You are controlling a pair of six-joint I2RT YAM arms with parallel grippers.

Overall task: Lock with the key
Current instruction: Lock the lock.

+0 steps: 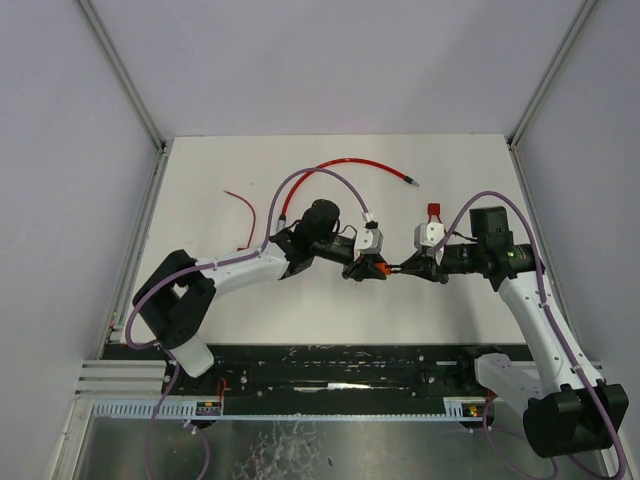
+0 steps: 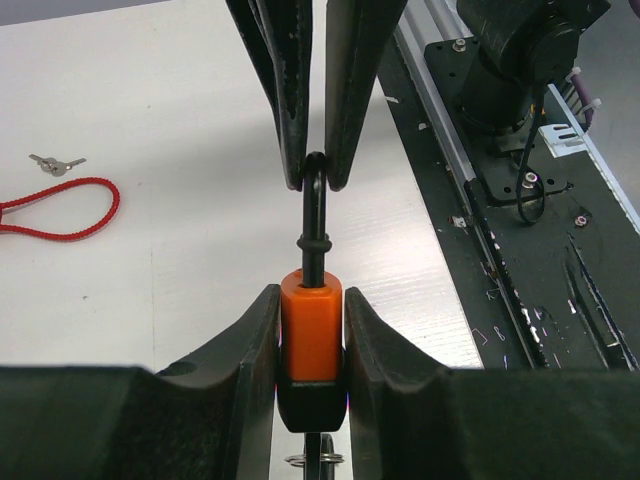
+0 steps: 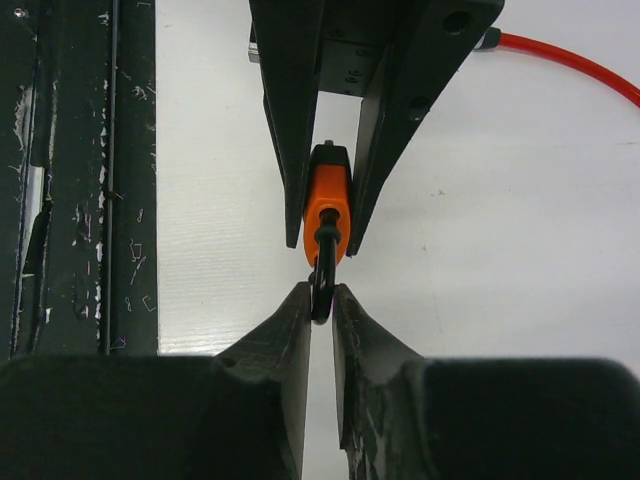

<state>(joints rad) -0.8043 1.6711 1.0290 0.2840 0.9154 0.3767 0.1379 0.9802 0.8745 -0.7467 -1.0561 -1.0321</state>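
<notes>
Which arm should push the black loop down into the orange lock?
Probably the right. The right tool pinches the black loop, lined up with the orange lock. The left tool clamps the lock's body, so it can just brace it.

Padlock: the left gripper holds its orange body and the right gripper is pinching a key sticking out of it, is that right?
Not quite. The left gripper does hold the padlock by its orange body, but the right gripper is pinching the black shackle, not a key. The left wrist view shows it.
</notes>
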